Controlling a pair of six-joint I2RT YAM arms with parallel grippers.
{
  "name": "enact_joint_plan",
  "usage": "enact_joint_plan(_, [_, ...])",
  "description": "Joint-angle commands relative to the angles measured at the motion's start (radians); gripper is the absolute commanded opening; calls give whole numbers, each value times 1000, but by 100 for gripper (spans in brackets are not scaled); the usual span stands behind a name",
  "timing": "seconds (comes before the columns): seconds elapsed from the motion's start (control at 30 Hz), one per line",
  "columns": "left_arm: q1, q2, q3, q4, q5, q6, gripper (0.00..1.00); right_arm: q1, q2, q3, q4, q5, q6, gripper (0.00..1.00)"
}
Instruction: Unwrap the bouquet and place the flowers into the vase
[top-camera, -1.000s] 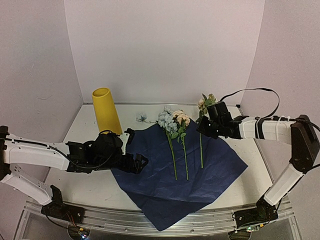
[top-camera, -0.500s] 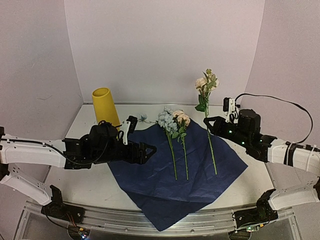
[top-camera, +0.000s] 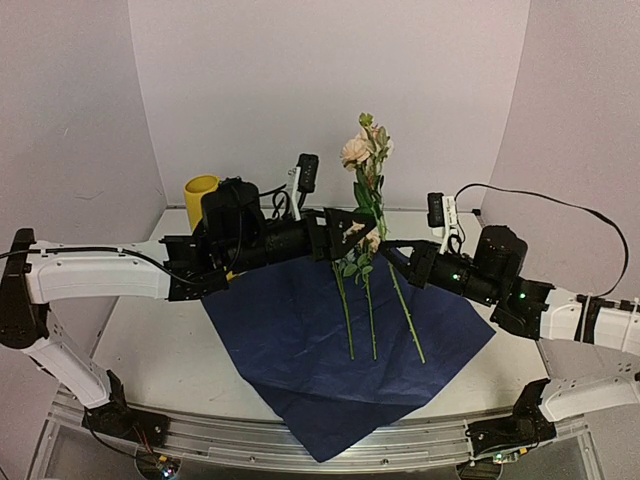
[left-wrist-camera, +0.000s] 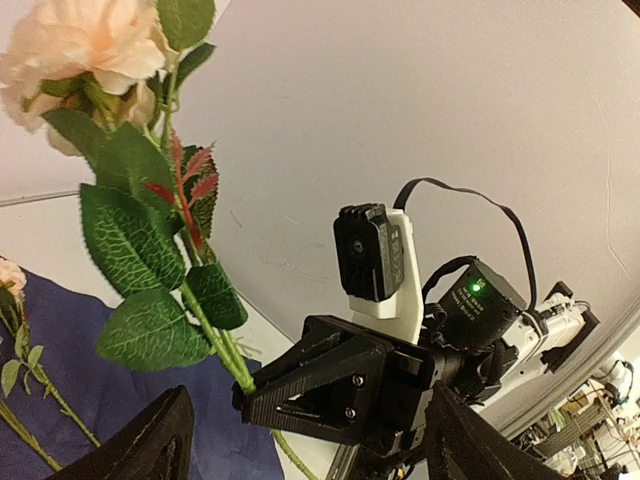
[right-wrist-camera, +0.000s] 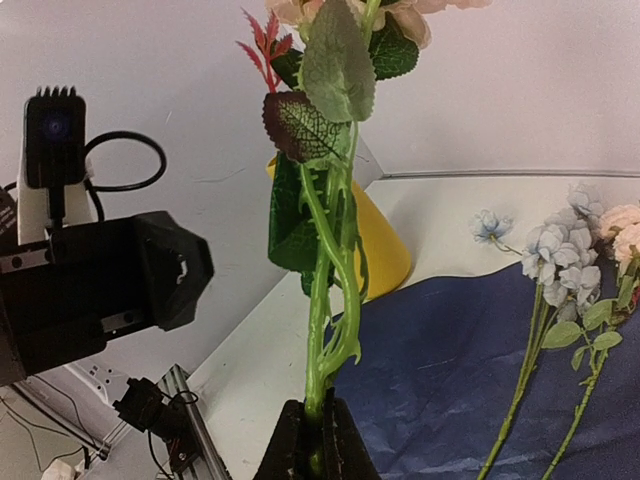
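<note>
Right claw (right-wrist-camera: 312, 442) clamps rose stem (right-wrist-camera: 322, 290); vase (top-camera: 199, 188) half hidden.

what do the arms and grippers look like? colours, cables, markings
Left arm and right arm: white link shells, black joints. Left gripper and right gripper: black, angular, two-fingered. Black camera on a white bracket at each wrist. Black cable loops over the right arm; green LED. No readable markings.

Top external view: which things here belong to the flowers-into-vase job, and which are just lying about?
In the job:
- peach rose stem, upright, clamped in the right gripper
- left gripper, open near that stem
- loose flowers lying on the paper
- yellow vase, behind the left arm

Lying about:
- navy paper sheet, spread flat under the flowers
</note>
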Motion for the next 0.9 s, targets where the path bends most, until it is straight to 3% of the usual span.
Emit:
enact_joint_plan(0.0, [4, 51, 81, 58, 69, 1, 78, 30, -17, 57, 79, -3, -14, 0])
enact_joint_plan(0.27, [4, 95, 96, 62, 26, -60, 65, 56, -19, 45, 111, -19, -14, 1])
enact_joint_plan(0.47, [4, 107, 109, 64, 26, -68, 65, 67, -21, 33, 136, -53, -17, 1])
enact_joint_plan(0.87, [6, 82, 116, 71, 1, -42, 37, 80, 9, 42, 141, -97, -19, 1])
